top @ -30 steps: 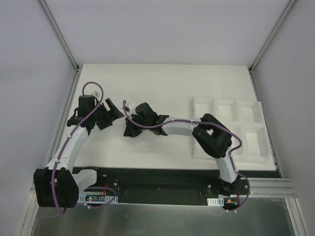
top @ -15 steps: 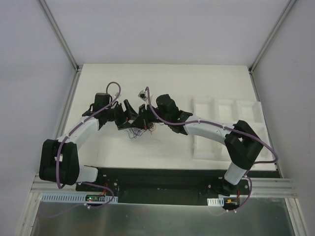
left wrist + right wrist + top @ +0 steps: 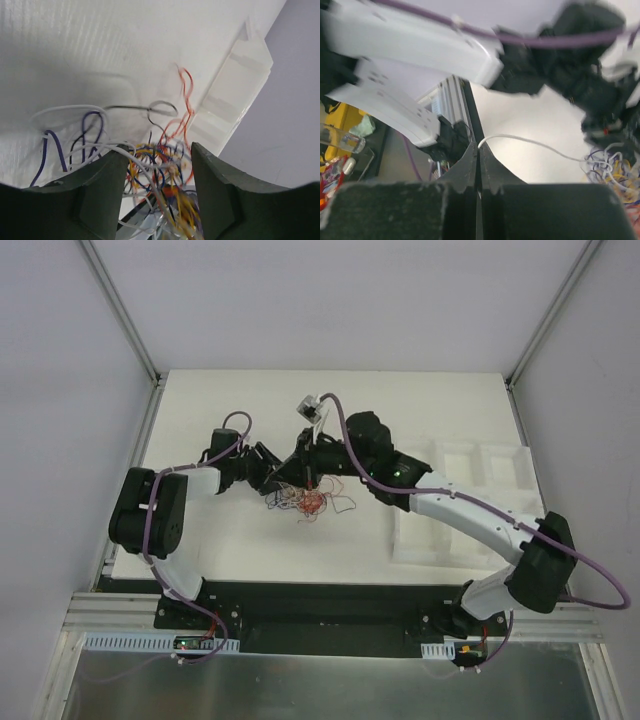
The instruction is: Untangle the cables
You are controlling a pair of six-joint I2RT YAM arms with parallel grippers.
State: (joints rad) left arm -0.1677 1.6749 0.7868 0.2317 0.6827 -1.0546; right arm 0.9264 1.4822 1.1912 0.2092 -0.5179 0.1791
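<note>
The cables (image 3: 312, 502) are a small tangle of orange-red, blue, yellow and white wires at the middle of the white table. In the left wrist view, the tangle (image 3: 167, 177) sits between the fingers of my left gripper (image 3: 159, 167), which stand apart around it, open. Loose orange, black, white and blue loops spread on the table beyond. My right gripper (image 3: 480, 146) is shut on one white wire (image 3: 535, 143) that runs in a slack curve to the tangle (image 3: 612, 170). From above, the left gripper (image 3: 272, 478) and right gripper (image 3: 303, 470) meet close over the tangle.
A white foam tray (image 3: 470, 472) with several compartments lies on the right side of the table and also shows in the left wrist view as the tray (image 3: 235, 95). The left arm's white link (image 3: 410, 40) crosses the top of the right wrist view. Grey walls enclose the table.
Both arms have swung in toward the table's middle and back. The tangle now shows between them, and the left jaws have narrowed around it.
</note>
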